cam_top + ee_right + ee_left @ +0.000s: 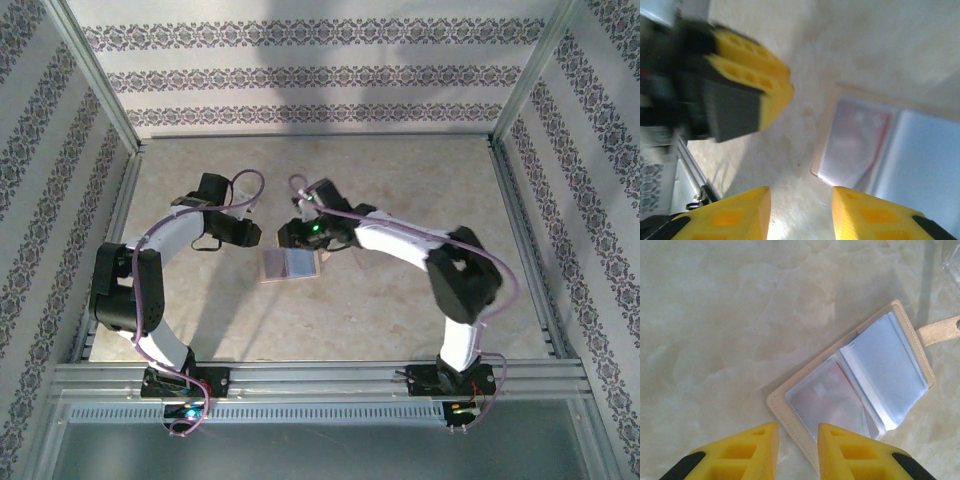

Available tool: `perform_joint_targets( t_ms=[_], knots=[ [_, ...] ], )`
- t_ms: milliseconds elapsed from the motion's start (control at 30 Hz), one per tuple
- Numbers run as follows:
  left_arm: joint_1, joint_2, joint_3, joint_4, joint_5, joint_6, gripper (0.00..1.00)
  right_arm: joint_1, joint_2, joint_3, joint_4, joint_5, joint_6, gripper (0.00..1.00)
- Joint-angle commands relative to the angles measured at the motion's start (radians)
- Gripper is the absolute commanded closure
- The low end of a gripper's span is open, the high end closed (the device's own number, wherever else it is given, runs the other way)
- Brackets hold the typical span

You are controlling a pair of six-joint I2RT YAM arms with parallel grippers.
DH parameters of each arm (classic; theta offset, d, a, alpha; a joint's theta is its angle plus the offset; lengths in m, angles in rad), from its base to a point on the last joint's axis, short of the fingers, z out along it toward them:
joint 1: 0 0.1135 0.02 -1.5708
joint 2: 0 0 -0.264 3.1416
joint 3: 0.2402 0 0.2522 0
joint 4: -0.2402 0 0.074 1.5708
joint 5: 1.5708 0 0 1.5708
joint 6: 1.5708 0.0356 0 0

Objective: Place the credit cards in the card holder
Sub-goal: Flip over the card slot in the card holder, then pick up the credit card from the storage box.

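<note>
From above, you have the card holder (289, 265) lying open on the table (400, 180), just short of centre toward 6 o'clock. Your left gripper (250, 237) sits near its 10 o'clock corner and your right gripper (292, 235) hangs at its 12 o'clock edge. From this height you cannot tell how wide either one stands.

On your left wrist camera, the left gripper (797, 440) is at 6 o'clock, its two yellow fingers (757, 452) spread apart with the card holder's edge and some table (715, 315) between them and nothing held. The card holder (907, 347) lies open toward 4 o'clock, and its near corner comes close to the right-hand fingertip. A red credit card (837, 390) shows through the clear sleeve on the half nearer your fingers. The closing tab (940, 330) sticks out at 3 o'clock, and the edge of a clear plastic case (952, 262) cuts in at 2 o'clock.

On your right wrist camera, the right gripper (800, 200) is at 6 o'clock, fingers (740, 215) parted and empty over the table (865, 40). The card holder (920, 160) lies at 3 to 4 o'clock with the credit card (867, 125) sleeved in its left half. The left gripper (785, 85) is blurred at 10 o'clock, clear of the holder.
</note>
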Motion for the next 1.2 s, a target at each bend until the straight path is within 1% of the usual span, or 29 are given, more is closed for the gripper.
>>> perform_joint_targets(
  t_ms=[0,67,100,167,233,367,500,567,633,700,800,900,1033,1167],
  knots=[
    [-0.027,-0.055,0.012,0.040,0.020,0.034,0.73,-0.076,-0.095,-0.006,-0.254,0.184,-0.188,0.59],
    [-0.048,-0.060,0.048,0.015,0.039,0.028,0.74,-0.121,-0.136,-0.003,-0.356,0.277,-0.264,0.54],
    [-0.059,-0.062,0.065,0.005,0.043,0.026,0.76,-0.138,-0.160,-0.007,-0.384,0.315,-0.289,0.51],
    [-0.089,-0.061,0.104,-0.010,0.034,0.006,0.83,-0.175,-0.205,-0.023,-0.431,0.406,-0.351,0.42],
    [-0.123,-0.044,0.144,-0.019,0.030,-0.010,0.87,-0.211,-0.237,-0.030,-0.463,0.461,-0.405,0.33],
    [-0.203,0.040,0.258,-0.046,0.019,-0.024,0.91,-0.288,-0.276,-0.025,-0.510,0.540,-0.498,0.28],
    [-0.285,0.155,0.390,-0.057,0.043,-0.061,0.95,-0.378,-0.295,-0.049,-0.492,0.539,-0.572,0.28],
    [-0.332,0.210,0.447,-0.034,0.057,-0.081,1.00,-0.427,-0.292,-0.071,-0.471,0.516,-0.584,0.28],
    [-0.377,0.276,0.528,-0.062,0.047,-0.082,1.00,-0.458,-0.288,-0.085,-0.452,0.477,-0.573,0.29],
    [-0.418,0.351,0.618,-0.101,0.051,-0.089,1.00,-0.467,-0.287,-0.103,-0.422,0.459,-0.570,0.29],
    [-0.463,0.446,0.714,-0.117,0.064,-0.122,1.00,-0.467,-0.278,-0.140,-0.376,0.460,-0.569,0.30],
    [-0.505,0.523,0.802,-0.145,0.069,-0.121,1.00,-0.472,-0.265,-0.172,-0.350,0.450,-0.567,0.31],
    [-0.540,0.586,0.850,-0.157,0.083,-0.123,1.00,-0.473,-0.242,-0.192,-0.329,0.454,-0.576,0.31],
    [-0.546,0.638,0.869,-0.156,0.066,-0.135,1.00,-0.488,-0.209,-0.182,-0.330,0.468,-0.571,0.33]
  ],
)
